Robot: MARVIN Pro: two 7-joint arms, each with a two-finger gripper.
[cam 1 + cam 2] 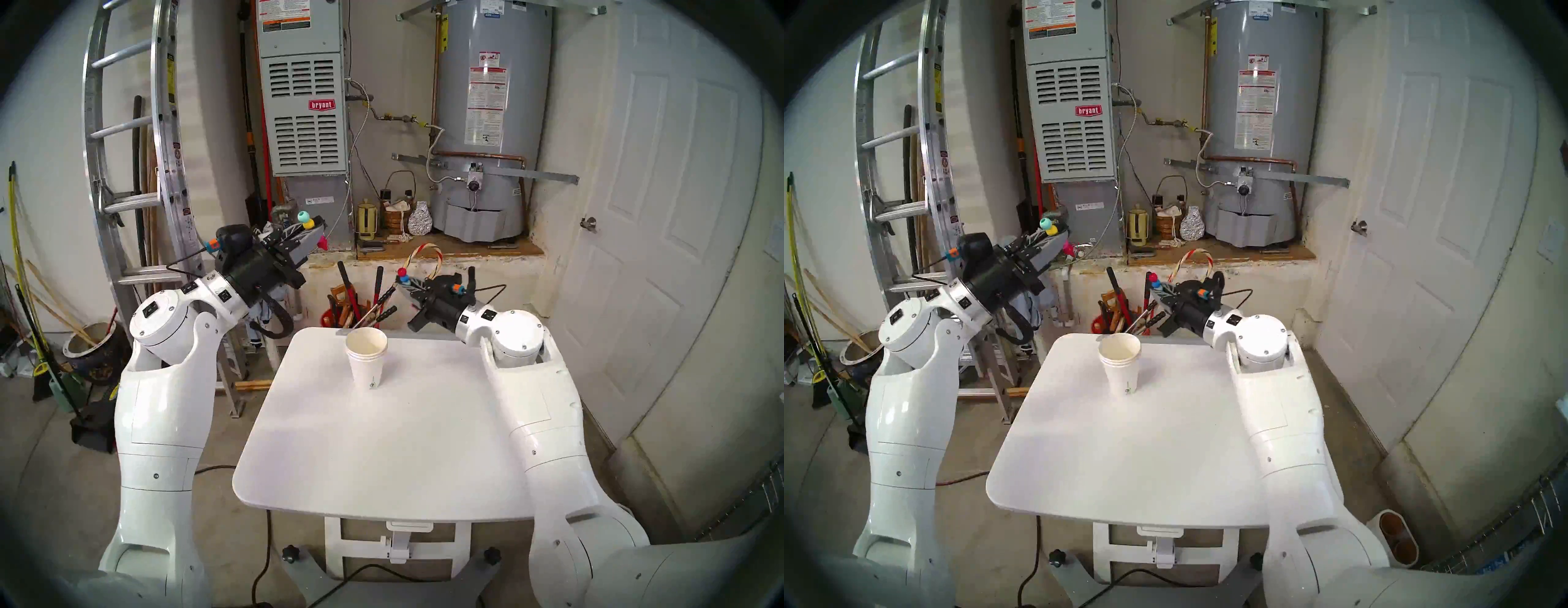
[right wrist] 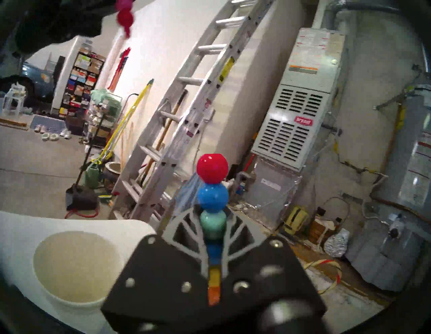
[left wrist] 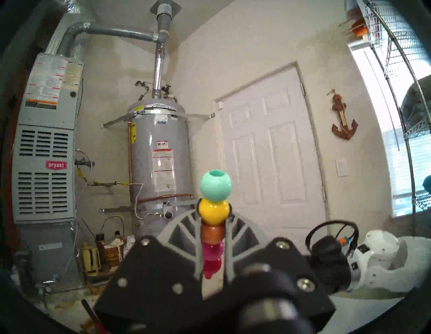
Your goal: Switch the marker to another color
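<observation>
- The marker is split into two pieces, both held in the air above and beyond the cups (image 1: pixel 367 356), well apart from each other.
- Left gripper (image 1: pixel 309 231), up and left of the cups, is clamped on the left piece (image 3: pixel 215 211): teal bead on top, then yellow, orange, pink; its pink tip pokes out below the fingers.
- Right gripper (image 1: pixel 406 283), just beyond and right of the cups, is clamped on the right piece (image 2: pixel 212 186): red bead on top, then blue, teal, blue, yellow, orange.
- The cups, nested, stand upright near the table's (image 1: pixel 382 450) far edge.
</observation>
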